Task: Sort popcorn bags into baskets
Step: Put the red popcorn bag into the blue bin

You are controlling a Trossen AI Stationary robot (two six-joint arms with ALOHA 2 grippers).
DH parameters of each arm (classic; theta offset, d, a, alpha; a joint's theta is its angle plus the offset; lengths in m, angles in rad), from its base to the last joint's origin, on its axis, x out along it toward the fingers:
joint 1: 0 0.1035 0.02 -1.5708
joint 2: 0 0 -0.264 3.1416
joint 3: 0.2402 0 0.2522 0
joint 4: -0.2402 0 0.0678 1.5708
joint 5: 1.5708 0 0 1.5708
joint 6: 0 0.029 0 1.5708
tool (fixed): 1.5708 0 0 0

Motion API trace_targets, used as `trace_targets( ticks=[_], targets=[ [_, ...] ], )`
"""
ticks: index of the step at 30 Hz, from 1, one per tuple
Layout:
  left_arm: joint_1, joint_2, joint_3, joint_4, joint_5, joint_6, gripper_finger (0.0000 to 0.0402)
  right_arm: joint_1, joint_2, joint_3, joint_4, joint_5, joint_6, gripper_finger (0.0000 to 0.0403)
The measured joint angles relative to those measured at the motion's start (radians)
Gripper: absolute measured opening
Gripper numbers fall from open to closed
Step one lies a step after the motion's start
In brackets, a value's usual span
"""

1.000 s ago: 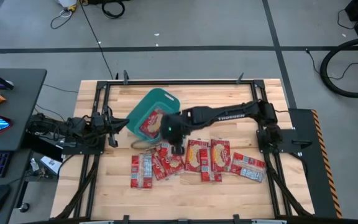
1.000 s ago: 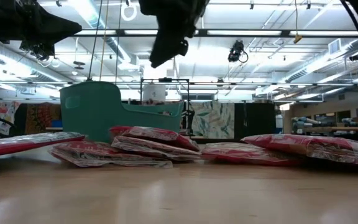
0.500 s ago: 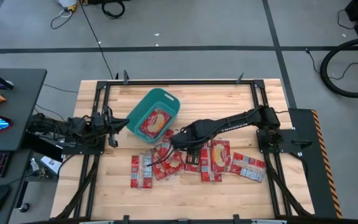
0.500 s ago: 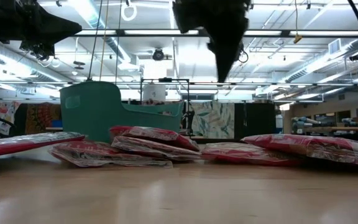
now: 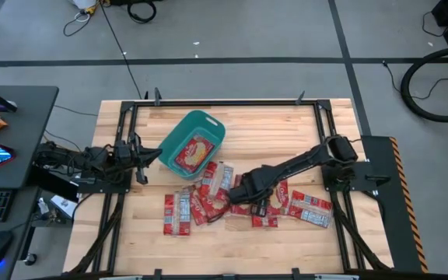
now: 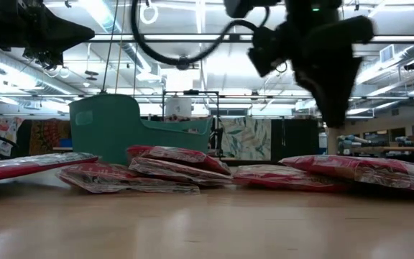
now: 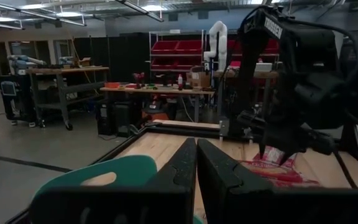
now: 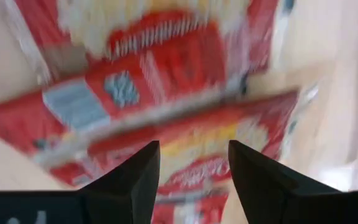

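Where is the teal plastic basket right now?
In the high view, the teal plastic basket sits on the table's left-centre, beside the parked left gripper, one red popcorn bag inside, the other bags spread below it.

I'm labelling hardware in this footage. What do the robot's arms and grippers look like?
Both arms are dark, jointed links. The left gripper has two flat black fingers with stepped, notched inner edges; the right gripper has matching black fingers. Its arm carries a looping black cable.

Bright overhead ceiling lights, arms backlit black, right wrist view motion-blurred.
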Motion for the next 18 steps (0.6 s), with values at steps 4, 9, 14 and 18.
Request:
trace_targets(
  ticks=[4, 9, 14, 18],
  targets=[
    [0.0, 0.0, 0.0, -0.002, 0.0, 0.0, 0.0018, 0.028, -0.047, -0.07, 0.003, -0.034, 0.09, 0.0196],
    [0.0, 0.0, 0.0, -0.002, 0.0, 0.0, 0.0018, 0.057, -0.123, -0.16, 0.006, -0.046, 0.206, 0.0196],
    [0.0, 0.0, 0.0, -0.002, 0.0, 0.0, 0.0018, 0.061, -0.173, -0.245, 0.014, -0.108, 0.287, 0.0195],
    [0.0, 0.0, 0.0, -0.002, 0.0, 0.0, 0.0018, 0.063, -0.201, -0.3, 0.029, -0.165, 0.338, 0.0195]
  ],
)
